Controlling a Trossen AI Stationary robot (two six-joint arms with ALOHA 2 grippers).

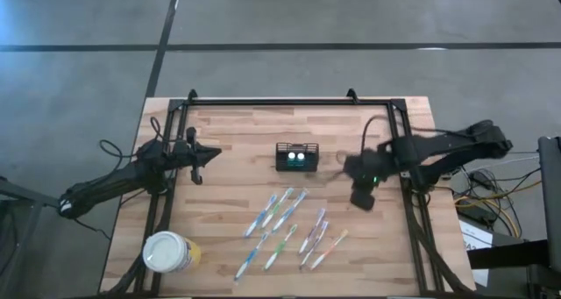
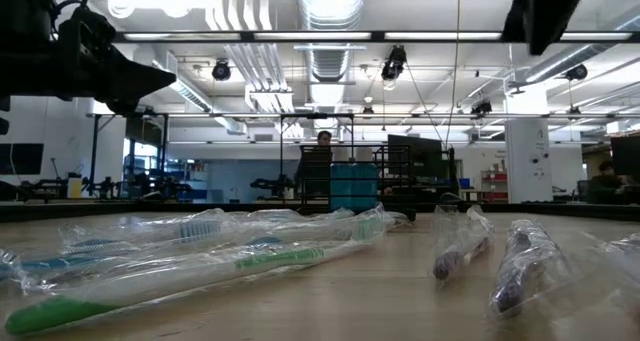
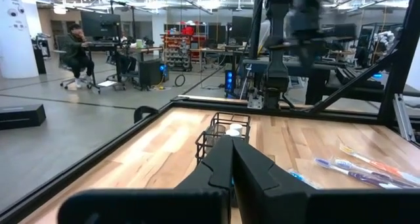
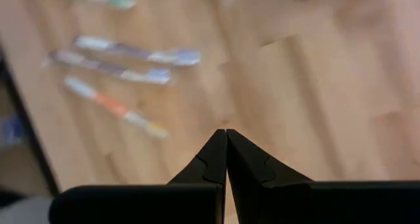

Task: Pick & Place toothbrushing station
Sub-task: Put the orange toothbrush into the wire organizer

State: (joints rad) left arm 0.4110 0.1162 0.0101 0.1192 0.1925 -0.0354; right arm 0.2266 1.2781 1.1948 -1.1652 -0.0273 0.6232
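progress looks close to nil: the toothbrushing station (image 1: 296,157) stands free on the wooden table (image 1: 237,132), near the middle and toward the far edge, with neither arm touching it. nothing in the pictures marks where it should end up, so the whole pick and the whole place seem left to do.

the right gripper (image 4: 226,137) hangs above bare wood to the right of the caddy, near it but clearly apart, and its wrist view shows the two fingers pressed together with nothing between them. the left gripper (image 3: 231,145) rests well to the left of the caddy, aimed across the table at it; its fingers too meet at the tips and carry nothing. in that wrist view the caddy (image 3: 223,135) shows just beyond the fingertips, its open wire-like sides visible.

the caddy sits upright, open top facing the ceiling. from above its long axis runs left to right across the table, parallel with the far edge, so its long sides face the near and far edges. two pale round things show inside it; what they are i cannot tell.

wrapped toothbrushes (image 1: 280,213) lie scattered on the near half of the table, and a round white-lidded yellow tub (image 1: 169,252) stands at the near left corner, the tub well away from the caddy, the nearest toothbrushes only a short gap from it. a seated person (image 3: 75,50) shows in the room behind.
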